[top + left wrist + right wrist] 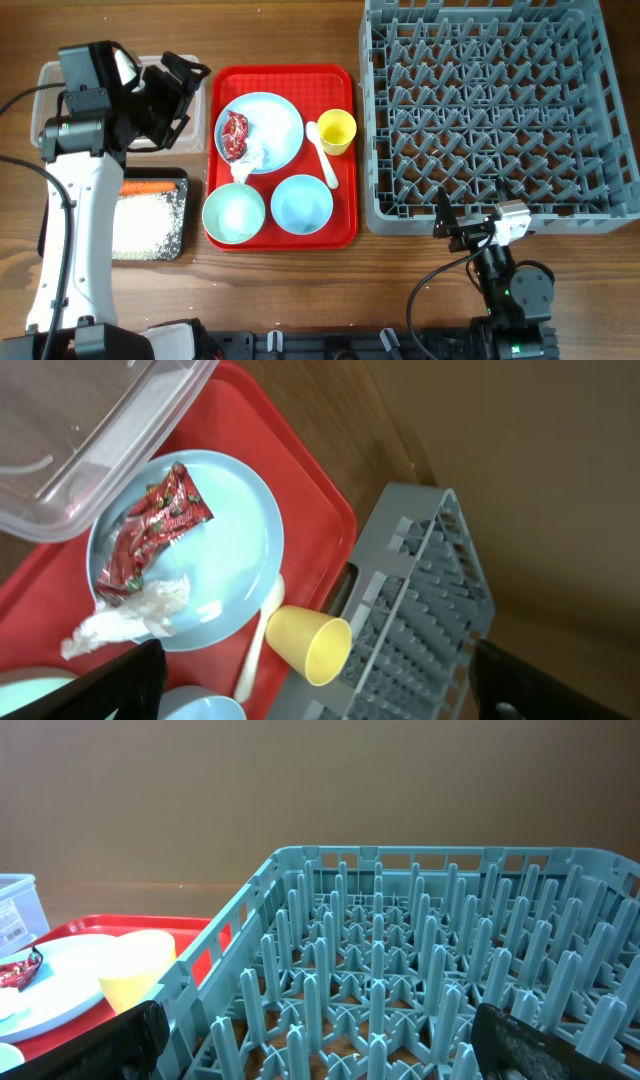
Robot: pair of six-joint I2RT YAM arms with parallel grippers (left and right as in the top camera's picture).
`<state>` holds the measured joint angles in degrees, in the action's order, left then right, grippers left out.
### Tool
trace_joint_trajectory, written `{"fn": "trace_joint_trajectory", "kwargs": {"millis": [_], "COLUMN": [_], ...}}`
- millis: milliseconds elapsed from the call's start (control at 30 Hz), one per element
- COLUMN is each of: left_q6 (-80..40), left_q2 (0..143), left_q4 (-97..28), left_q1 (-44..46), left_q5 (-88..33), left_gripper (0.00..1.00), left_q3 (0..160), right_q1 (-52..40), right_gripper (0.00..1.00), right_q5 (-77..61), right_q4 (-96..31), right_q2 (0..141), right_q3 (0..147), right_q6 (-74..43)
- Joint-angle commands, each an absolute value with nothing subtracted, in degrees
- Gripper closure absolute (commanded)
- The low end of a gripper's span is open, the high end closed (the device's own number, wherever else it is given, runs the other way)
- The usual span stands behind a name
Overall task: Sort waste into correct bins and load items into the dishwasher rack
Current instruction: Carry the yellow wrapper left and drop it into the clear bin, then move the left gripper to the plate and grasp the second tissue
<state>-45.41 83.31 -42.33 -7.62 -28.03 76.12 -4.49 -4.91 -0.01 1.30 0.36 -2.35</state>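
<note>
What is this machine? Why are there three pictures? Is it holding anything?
These are two robot arms at a table, each with a two-finger gripper. One picture looks down from above; the other two come from cameras on the wrists. On the red tray sit a blue plate with a red wrapper and tissue, a yellow cup, a white spoon, a green bowl and a blue bowl. Beside it stands a grey dishwasher rack. Near the left arm are a clear tub and a black tray with rice and a carrot. The left gripper and the right gripper are open and hold nothing.
</note>
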Motion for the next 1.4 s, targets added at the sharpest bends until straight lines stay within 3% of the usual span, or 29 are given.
{"fn": "trace_joint_trajectory", "kwargs": {"millis": [0,333,467,567,833,1133,1367], "left_q6": [-36.53,-30.09,-27.16,-27.16,-25.28,-22.72,-22.68], "left_q2": [81.87,83.24,86.26,91.96,100.97,101.30,101.30], "left_q4": [-42.28,-37.36,-39.79,-41.32,-44.73,-51.66,-44.58], "left_q1": [-7.09,8.84,15.59,19.75,20.99,21.17,21.45], "left_q5": [-28.18,-7.09,4.54,8.67,15.07,14.76,10.15], "left_gripper": [0.09,0.13,0.21,0.22,0.18,0.19,0.19], "left_q3": [76.51,76.51,76.51,76.51,76.51,75.53,68.38], "right_q1": [-4.27,-4.27,-4.27,-4.27,-4.62,-4.62,-4.62], "right_gripper": [0.00,0.00,0.00,0.00,0.00,0.00,0.00], "right_q5": [-4.73,-4.73,-4.73,-4.73,-4.73,-4.73,-4.73], "right_q4": [0.21,0.21,0.21,0.21,0.21,0.21,0.21], "right_q2": [1.39,1.39,1.39,1.39,1.39,1.39,1.39], "right_q3": [0.30,0.30,0.30,0.30,0.30,0.30,0.30], "right_q6": [-3.16,-3.18,-3.14,-3.14,-3.16,-3.16,-3.16]}}
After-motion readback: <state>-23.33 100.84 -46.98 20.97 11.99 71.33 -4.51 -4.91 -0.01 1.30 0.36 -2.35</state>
